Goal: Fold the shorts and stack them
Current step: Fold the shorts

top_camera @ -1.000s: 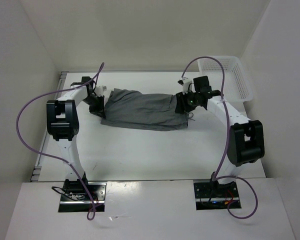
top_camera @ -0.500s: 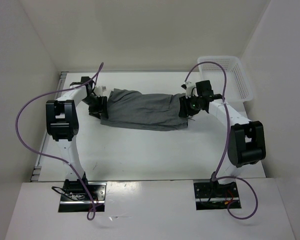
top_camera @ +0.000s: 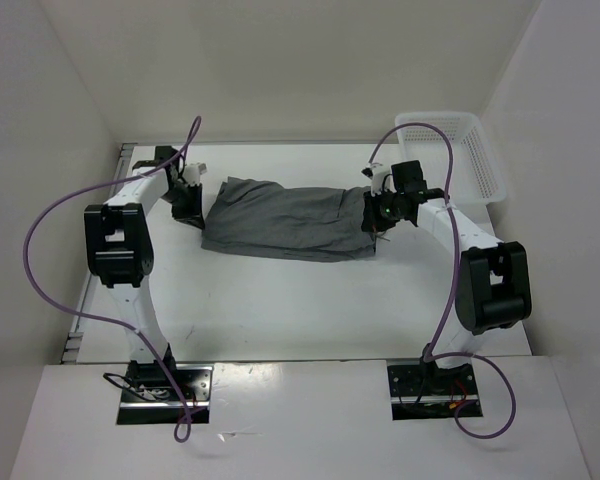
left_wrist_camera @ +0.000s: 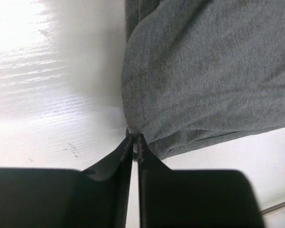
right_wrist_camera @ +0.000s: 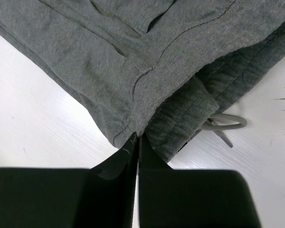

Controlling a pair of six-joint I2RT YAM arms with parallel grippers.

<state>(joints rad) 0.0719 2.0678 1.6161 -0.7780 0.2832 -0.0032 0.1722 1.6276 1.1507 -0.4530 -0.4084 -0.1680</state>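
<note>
1. Left wrist view: the shorts [left_wrist_camera: 204, 71] run off the top and right edges, so only one corner shows.
2. Same view: my left gripper [left_wrist_camera: 134, 137] is a dark, unfocused mass cut by the bottom edge. Its tips are pressed together at the hem. How much cloth lies between them is hidden.
3. Right wrist view: the shorts leave the frame at top, left and right. My right gripper [right_wrist_camera: 136, 135] is likewise blurred and cropped below, and the cloth inside its pinch is not visible.
4. Drawstring [right_wrist_camera: 228, 121]: one loop and a loose end show, the rest is tucked under the cloth.
5. Top view: both grippers are too small to read. The right one covers the shorts' end.
6. Basket [top_camera: 485, 160]: inside too small to tell. A cable [top_camera: 425, 118] crosses its rim.
</note>
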